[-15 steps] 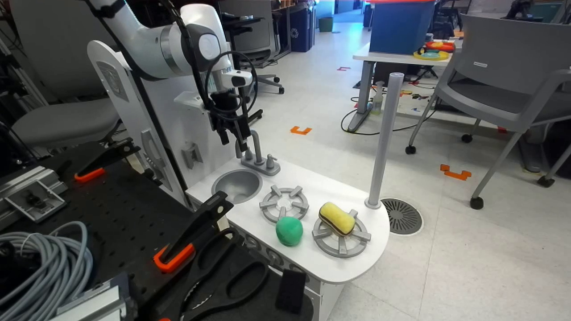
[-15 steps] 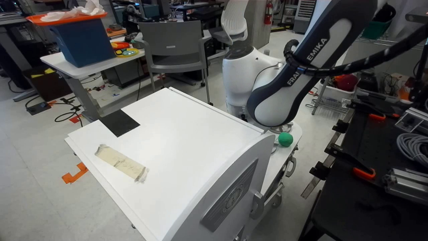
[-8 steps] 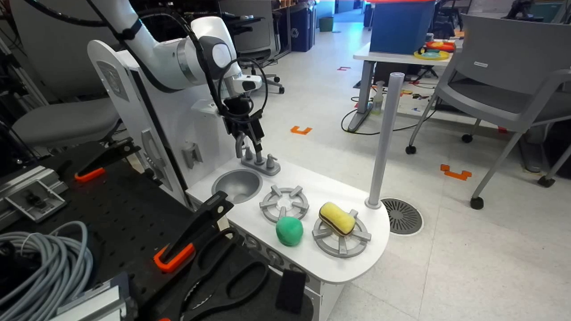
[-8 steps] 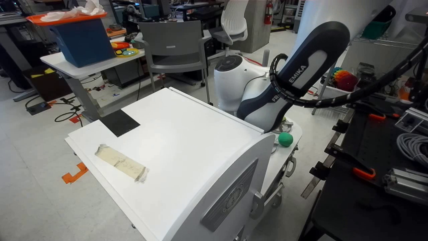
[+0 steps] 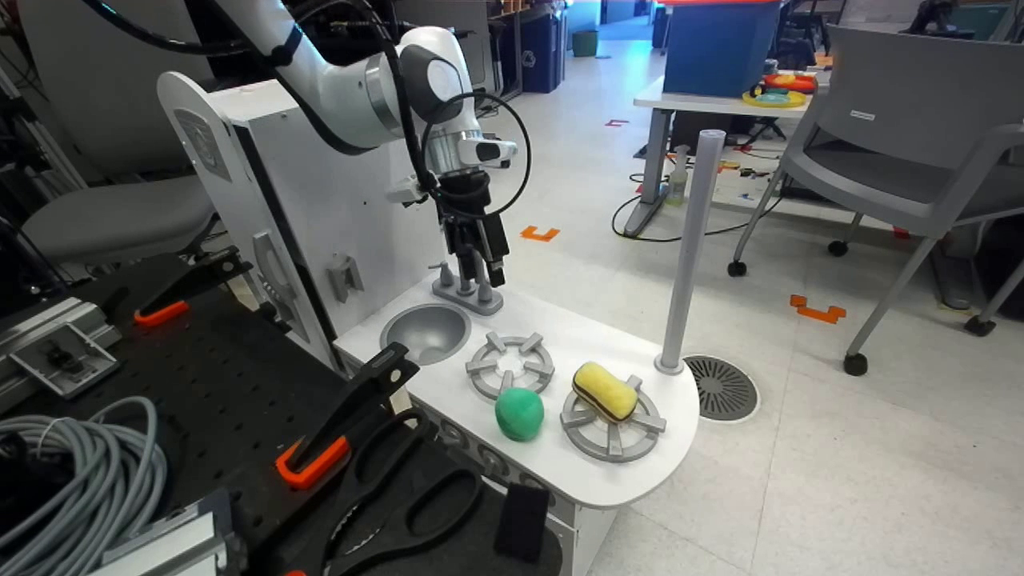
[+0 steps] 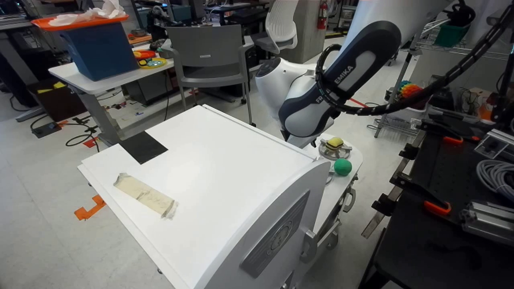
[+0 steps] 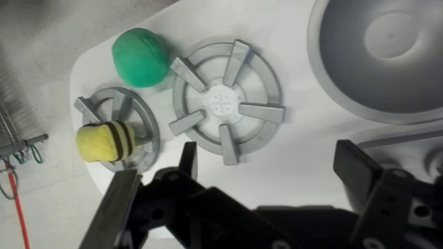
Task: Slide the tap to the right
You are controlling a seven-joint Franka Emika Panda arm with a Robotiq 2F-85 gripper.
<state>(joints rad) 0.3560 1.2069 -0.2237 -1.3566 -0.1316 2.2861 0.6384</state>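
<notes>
The tap (image 5: 464, 298) is small and grey, on a flat base with side handles behind the sink bowl (image 5: 426, 334). My gripper (image 5: 482, 278) is low over it in an exterior view and hides most of the spout. A grey piece, apparently the spout, shows between the fingers there and no longer hangs over the sink. In the wrist view the gripper (image 7: 266, 155) is wide open with nothing between its fingertips. Part of the tap base (image 7: 405, 147) shows there behind the right finger. I cannot tell exactly where a finger touches the spout.
Two stove rings (image 5: 510, 366) lie right of the sink in an exterior view. A green ball (image 5: 519, 414) sits beside them and a yellow striped toy (image 5: 605, 392) rests on the farther one. A tall grey pole (image 5: 693, 252) stands at the counter's edge. A white cabinet (image 5: 320, 184) stands at the left.
My gripper has moved right across the tap in an exterior view. The spout, which arched toward the sink, has swung to the right with it.
</notes>
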